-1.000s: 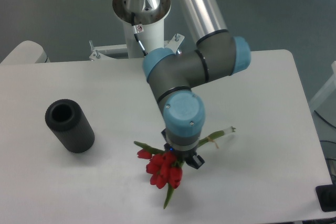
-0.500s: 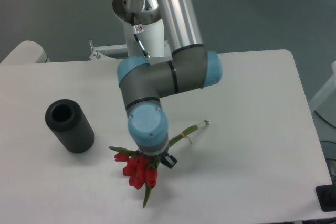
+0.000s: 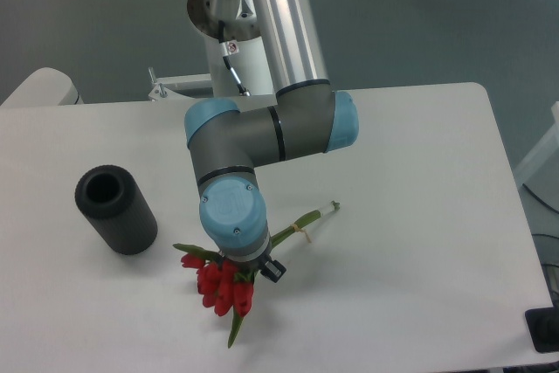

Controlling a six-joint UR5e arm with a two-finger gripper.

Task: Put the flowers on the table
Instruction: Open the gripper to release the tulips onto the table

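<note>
Overhead, a grey robot arm with pale blue joint caps reaches down over a large white, smooth surface [image 3: 419, 155] with rounded corners. Its wrist points straight down, and the round blue cap hides most of the gripper [image 3: 238, 268] beneath it; only a small dark piece of it shows at the cap's lower right edge. Whether the jaws are spread or pinching anything cannot be told from this view.

Directly under the wrist is a small bunch of red tulip buds with green leaves and thin green stems [image 3: 224, 286]. The buds form a tight red cluster that pokes out below and to the left of the blue cap. One narrow green leaf sticks out leftward from the cluster, and another points down toward the near edge of the surface. The stems run the opposite way, emerging from under the cap and slanting up and to the right, ending in a pale cut tip. A thin light tie wraps the stems partway along. The stems look close to the surface, though whether the bunch rests on it or hangs just above cannot be told.

Left of the flowers, and apart from them, stands a black, matte, hollow cylinder [image 3: 116, 210], leaning slightly with its open mouth facing up.
</note>
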